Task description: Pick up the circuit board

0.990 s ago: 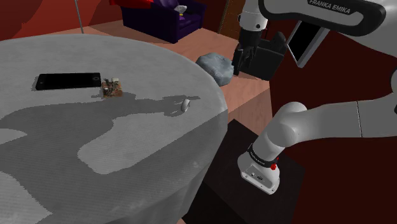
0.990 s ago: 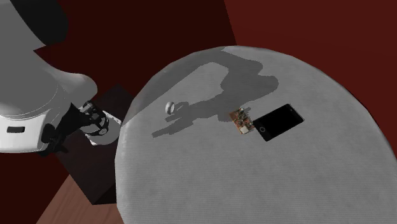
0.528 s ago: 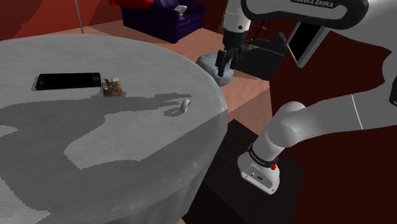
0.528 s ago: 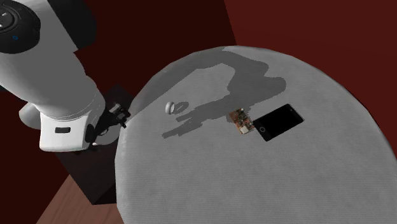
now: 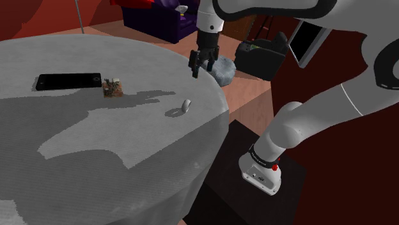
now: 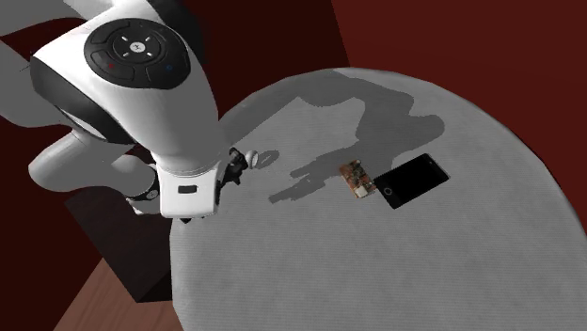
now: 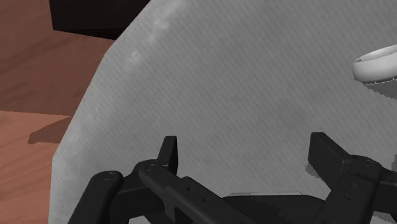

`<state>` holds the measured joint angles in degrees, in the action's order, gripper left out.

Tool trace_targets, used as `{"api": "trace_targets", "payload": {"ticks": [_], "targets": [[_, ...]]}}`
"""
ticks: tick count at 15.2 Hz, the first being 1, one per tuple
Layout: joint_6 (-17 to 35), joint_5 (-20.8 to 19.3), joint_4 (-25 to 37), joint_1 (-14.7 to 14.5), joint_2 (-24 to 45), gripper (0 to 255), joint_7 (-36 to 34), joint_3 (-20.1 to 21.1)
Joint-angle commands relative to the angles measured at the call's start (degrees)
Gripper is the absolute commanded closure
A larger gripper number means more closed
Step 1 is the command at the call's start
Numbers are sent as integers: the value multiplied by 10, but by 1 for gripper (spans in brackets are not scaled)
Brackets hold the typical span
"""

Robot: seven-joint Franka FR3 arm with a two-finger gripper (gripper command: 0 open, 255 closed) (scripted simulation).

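The circuit board (image 5: 113, 88) is a small brown and green piece lying flat on the round grey table (image 5: 128, 166), right beside a black phone (image 5: 68, 81). The second exterior view has the circuit board (image 6: 355, 179) touching the phone (image 6: 411, 181) as well. My gripper (image 5: 199, 69) hangs open above the table's rim, well off to the shoulder view's right of the board, its fingers pointing down. In the wrist view the gripper (image 7: 247, 147) has its fingers wide apart over bare tabletop, nothing between them.
A small white ring (image 5: 187, 105) lies on the table between gripper and board, also in the wrist view as the ring (image 7: 378, 63). On the wooden floor past the table sit a grey rock-like lump (image 5: 224, 69), a dark bulky object (image 5: 262, 54) and a purple sofa (image 5: 167, 18).
The arm has swung toward the shoulder view's left, carrying the gripper from beyond the table's edge to above its rim near the ring. The board, phone and ring have not moved.
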<state>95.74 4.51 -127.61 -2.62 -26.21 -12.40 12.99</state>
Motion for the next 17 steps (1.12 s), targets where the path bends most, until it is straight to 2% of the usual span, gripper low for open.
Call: {"api": "trace_targets", "payload": {"ticks": [1,9,17], "targets": [[17,6,25,-3,37,0,-15,12],[68,10,145,-17,185,0,-79,57],[85,-21,310,-47,347,0,-145,88]]}}
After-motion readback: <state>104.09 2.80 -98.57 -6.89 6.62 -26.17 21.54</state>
